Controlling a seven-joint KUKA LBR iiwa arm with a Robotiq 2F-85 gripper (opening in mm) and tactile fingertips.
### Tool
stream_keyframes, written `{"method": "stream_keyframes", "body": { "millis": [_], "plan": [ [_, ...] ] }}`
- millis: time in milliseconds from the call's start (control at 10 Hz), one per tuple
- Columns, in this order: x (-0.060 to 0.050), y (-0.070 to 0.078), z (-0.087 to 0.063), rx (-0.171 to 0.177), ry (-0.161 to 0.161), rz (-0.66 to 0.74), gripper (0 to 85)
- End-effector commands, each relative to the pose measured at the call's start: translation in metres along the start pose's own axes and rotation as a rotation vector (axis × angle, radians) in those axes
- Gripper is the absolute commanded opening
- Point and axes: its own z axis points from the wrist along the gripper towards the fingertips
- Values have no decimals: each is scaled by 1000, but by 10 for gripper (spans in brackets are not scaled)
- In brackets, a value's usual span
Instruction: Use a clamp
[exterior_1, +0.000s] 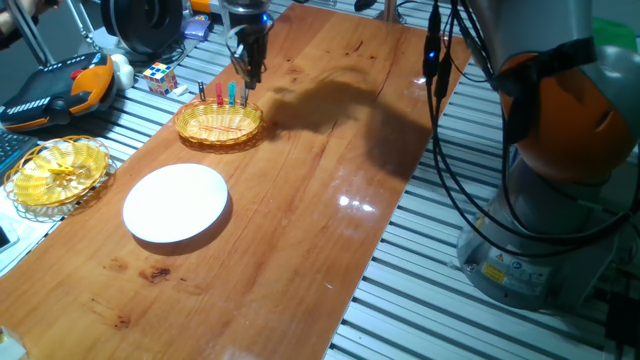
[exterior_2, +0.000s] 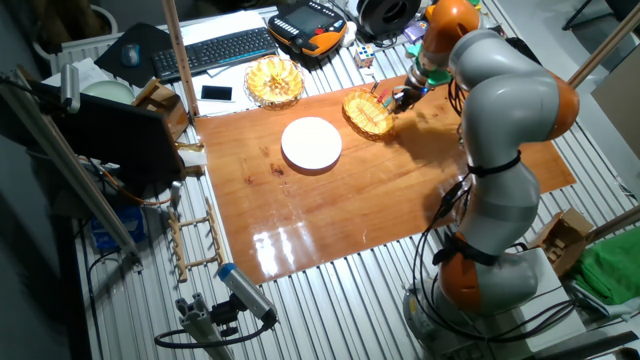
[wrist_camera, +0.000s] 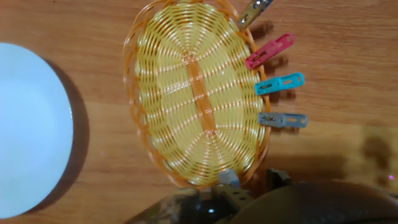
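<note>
The clamp (wrist_camera: 283, 120) is a small pale grey peg clipped on the rim of the yellow woven basket (wrist_camera: 155, 93), beside a teal peg (wrist_camera: 280, 83), a red peg (wrist_camera: 269, 51) and a dark peg (wrist_camera: 254, 12). In one fixed view the pegs stand upright on the basket's far rim (exterior_1: 217, 133), the grey one (exterior_1: 243, 97) rightmost. My gripper (exterior_1: 249, 72) hangs just above and right of them, jaws apart and empty. In the hand view the fingertips (wrist_camera: 227, 181) show at the bottom edge, over the basket's rim, short of the clamp.
A white plate (exterior_1: 176, 203) lies in front of the basket. A second yellow dish (exterior_1: 60, 170) sits off the table's left edge, with a Rubik's cube (exterior_1: 160, 77) and an orange teach pendant (exterior_1: 60, 85) behind. The table's edge (exterior_1: 380, 250) runs along the right.
</note>
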Motion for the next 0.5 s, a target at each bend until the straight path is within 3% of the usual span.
{"method": "stream_keyframes", "body": {
  "millis": [0, 400],
  "plan": [
    [-1, -2, 1, 2, -3, -7, 650],
    [-7, -16, 9, 0, -14, -35, 670]
  ]
}}
